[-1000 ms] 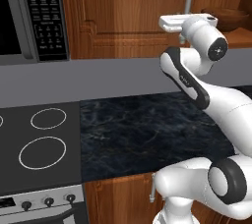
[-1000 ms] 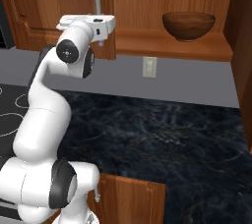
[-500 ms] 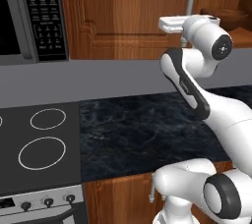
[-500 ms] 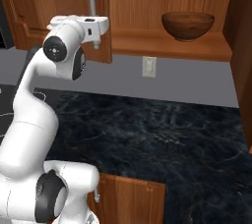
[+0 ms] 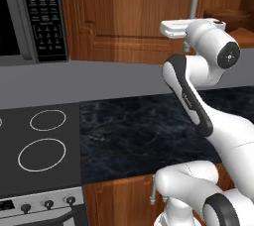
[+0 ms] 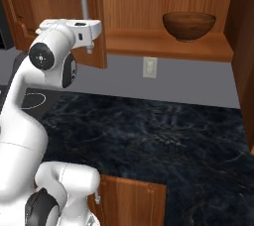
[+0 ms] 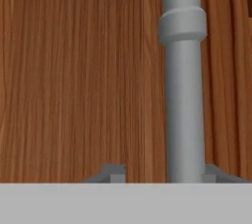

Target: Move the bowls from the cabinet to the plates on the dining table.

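The gripper point(image 7: 161, 173) sat at the cabinet point(image 6: 163, 2) door's silver handle point(image 7: 183, 90), fingers apparently apart; brown bowl point(image 6: 189, 25) stood clear on the shelf

Cabinet door point(image 6: 59, 7): I see it swung out beside the open shelf, its silver handle point(image 7: 183, 85) right before my gripper point(image 6: 89, 35), blocking the way ahead.
Shelf point(image 6: 168, 46): open at the front, with free room left of the brown bowl point(image 6: 189, 25).
Right cabinet wall point(image 6: 243, 51): closes the shelf just beyond the bowl.
Counter point(image 6: 149, 136): bare dark marble under the shelf, wide room to pass.
Microwave point(image 5: 30, 17): hangs over the stove point(image 5: 37, 145), well left of my arm.
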Available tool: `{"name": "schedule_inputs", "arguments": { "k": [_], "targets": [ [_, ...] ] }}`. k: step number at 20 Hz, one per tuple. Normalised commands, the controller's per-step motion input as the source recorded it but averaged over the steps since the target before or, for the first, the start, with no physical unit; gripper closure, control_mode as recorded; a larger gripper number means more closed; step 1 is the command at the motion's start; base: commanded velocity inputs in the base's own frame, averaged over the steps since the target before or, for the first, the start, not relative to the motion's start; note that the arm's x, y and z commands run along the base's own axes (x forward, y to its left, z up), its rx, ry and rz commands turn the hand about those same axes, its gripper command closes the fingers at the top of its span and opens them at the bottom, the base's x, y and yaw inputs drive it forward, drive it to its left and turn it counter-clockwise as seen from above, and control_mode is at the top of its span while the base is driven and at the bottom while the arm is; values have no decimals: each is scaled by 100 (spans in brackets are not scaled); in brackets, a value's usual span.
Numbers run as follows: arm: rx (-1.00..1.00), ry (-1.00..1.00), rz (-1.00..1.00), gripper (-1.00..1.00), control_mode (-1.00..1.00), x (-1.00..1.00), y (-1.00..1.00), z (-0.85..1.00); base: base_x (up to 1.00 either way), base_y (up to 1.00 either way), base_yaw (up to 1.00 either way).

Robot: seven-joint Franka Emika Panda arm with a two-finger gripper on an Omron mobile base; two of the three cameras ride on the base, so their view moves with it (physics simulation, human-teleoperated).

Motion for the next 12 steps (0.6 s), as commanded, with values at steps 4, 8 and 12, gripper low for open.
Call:
{"name": "schedule_inputs", "arguments": {
  "k": [4, 8, 12],
  "targets": [
    [0, -6, -1, 100, -100, -41, 53, 0, 0, 0, 0],
    [0, -4, 0, 100, -100, -37, 57, 0, 0, 0, 0],
    [0, -2, 0, 100, -100, -30, 60, -1, 0, 0, 0]
  ]
}}
